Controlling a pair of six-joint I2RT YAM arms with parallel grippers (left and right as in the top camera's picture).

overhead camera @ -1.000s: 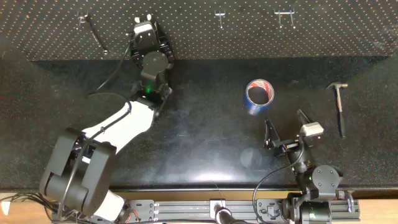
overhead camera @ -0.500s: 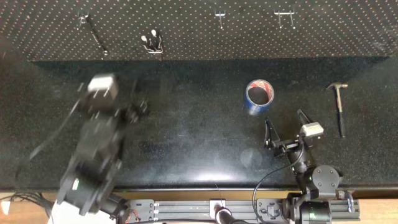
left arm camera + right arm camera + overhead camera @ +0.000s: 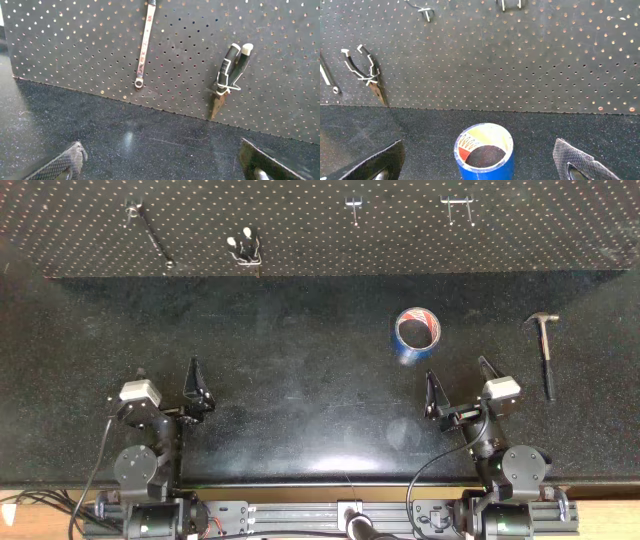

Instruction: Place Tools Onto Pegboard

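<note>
Left gripper (image 3: 168,383) withdrew from pegboard (image 3: 400,240) to 7 o'clock; pliers (image 3: 244,248) hung. Both arms' jaws spread, empty. Tape (image 3: 417,332), hammer (image 3: 545,350) lay on bench (image 3: 300,380), 3 o'clock. Risk: round tape rolling when pinched.

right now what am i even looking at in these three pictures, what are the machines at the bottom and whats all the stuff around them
These are two robot arms standing at the near edge of a black worktop, each ending in a two-finger hand. The wide picture looks down from above. The other two come from a camera on each arm's wrist, looking out past its own fingers. The left hand and the right hand are both open and hold nothing. On the black perforated pegboard at the back hang a silver wrench and a pair of pliers with black and white handles. The metal hooks farther right are bare. On the worktop lie a blue roll of tape and a small hammer with a metal head.
</note>
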